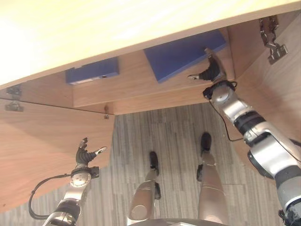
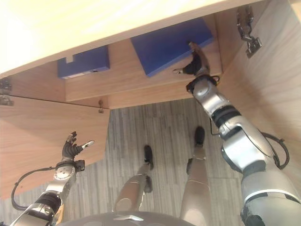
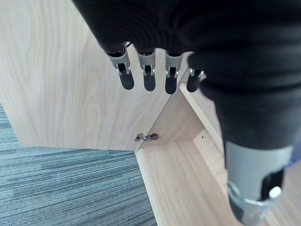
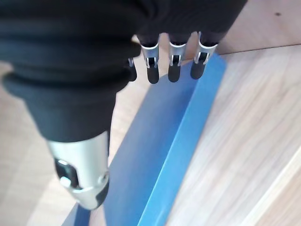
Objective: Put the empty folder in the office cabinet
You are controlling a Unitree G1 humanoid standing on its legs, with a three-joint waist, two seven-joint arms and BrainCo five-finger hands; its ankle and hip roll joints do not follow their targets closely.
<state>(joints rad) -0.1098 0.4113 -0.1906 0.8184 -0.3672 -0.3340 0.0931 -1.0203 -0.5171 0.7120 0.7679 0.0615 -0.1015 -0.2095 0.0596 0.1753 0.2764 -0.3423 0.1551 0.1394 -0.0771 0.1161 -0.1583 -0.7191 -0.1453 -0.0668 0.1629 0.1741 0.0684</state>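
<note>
With both doors swung wide, the scene reads as follows.

Cabinet (image 1: pixel 141 89): light wood office cabinet, seen from above under a pale top panel; its shelf lies open to the head views.

Left door (image 1: pixel 42 146): stands open on the robot's left, a metal hinge (image 1: pixel 14 106) at its upper edge.

Right door (image 1: pixel 277 94): stands open on the robot's right, with a hinge (image 1: pixel 271 40) near its top corner.

Floor (image 1: pixel 160 136): grey striped carpet in front of the cabinet.

Blue folder (image 1: pixel 186 54): lies flat on the shelf, right half of the compartment, slightly skewed to the shelf edge. In the right wrist view its spine runs away from the camera along the wood.

Second folder (image 1: pixel 92 71): darker blue with a pale label, further left on the same shelf, well apart from the first.

Right hand (image 1: pixel 209 70): reaches into the cabinet at the blue folder's near right corner. Fingers straight, spread loosely over the folder in the right wrist view; thumb held off to the side. Nothing is gripped. Whether the fingertips touch the cover, I cannot tell.

Left hand (image 1: pixel 84 154): hangs low in front of the left door, apart from it. Fingers relaxed and straight in the left wrist view, holding nothing.
</note>
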